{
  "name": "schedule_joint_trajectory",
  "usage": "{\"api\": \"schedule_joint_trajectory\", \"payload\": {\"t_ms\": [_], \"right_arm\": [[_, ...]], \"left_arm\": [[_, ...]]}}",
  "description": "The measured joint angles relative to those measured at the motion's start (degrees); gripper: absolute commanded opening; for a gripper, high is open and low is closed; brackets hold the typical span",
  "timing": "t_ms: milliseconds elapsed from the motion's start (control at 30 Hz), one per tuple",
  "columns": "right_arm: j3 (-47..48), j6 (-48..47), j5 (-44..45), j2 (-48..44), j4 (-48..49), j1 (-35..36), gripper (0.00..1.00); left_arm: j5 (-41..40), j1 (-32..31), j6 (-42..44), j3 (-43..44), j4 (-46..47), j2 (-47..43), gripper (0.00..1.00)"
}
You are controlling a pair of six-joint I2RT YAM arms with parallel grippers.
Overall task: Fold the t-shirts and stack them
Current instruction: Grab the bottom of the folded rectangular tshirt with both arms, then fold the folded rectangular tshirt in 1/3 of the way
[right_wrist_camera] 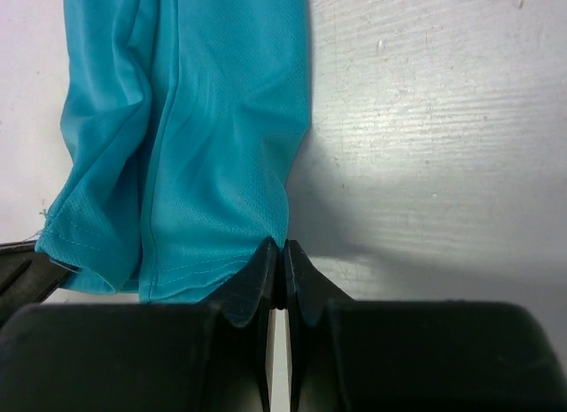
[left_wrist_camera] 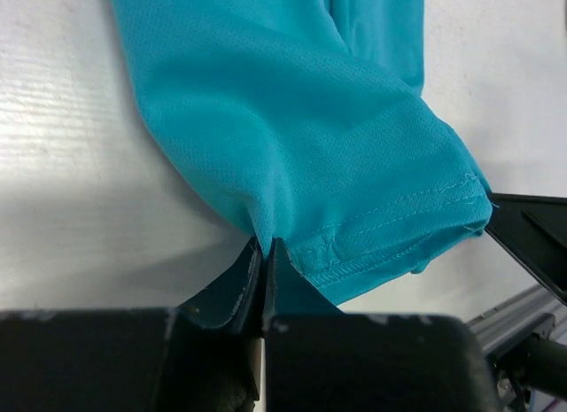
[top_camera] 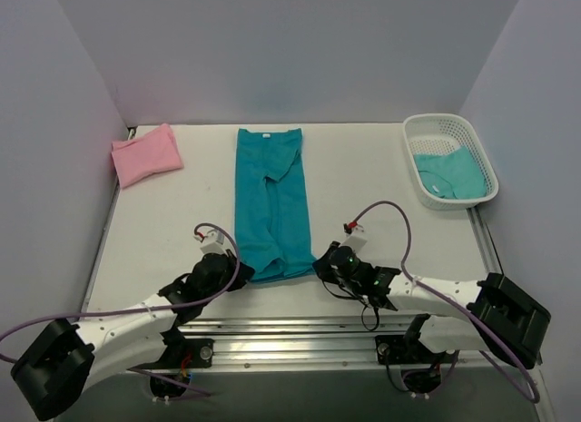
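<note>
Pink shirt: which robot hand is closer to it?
Left. The left gripper pinches the teal shirt at its near left corner, toward the pink shirt; the right gripper pinches its near right corner, farther away.

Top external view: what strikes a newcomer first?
A long folded teal cotton t-shirt lies at the table's centre, its near hem corners pinched by the left tool and right tool. A folded pink cotton t-shirt sits far left; a white plastic mesh basket far right holds teal cloth.
</note>
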Motion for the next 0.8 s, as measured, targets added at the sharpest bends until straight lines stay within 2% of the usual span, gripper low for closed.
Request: {"api": "schedule_joint_trajectory", "payload": {"t_ms": [200, 400, 600, 800], "right_arm": [[-0.55, 0.87, 1.70, -7.63, -5.64, 1.01, 0.00], [2.10, 0.59, 3.50, -10.71, -11.39, 1.55, 0.00], [9.55, -1.88, 6.36, -10.08, -15.39, 1.53, 0.00], [16.13, -4.83, 8.70, -6.58, -17.59, 1.53, 0.00]], "left_arm": [[-0.52, -1.75, -0.26, 1.14, -12.48, -9.46, 0.02], [-1.18, -1.88, 0.15, 6.10, -20.92, -14.01, 0.02], [-2.95, -1.88, 2.25, 12.17, -24.85, -13.51, 0.02], [-4.74, -1.84, 5.29, 19.19, -27.15, -7.30, 0.02]]}}
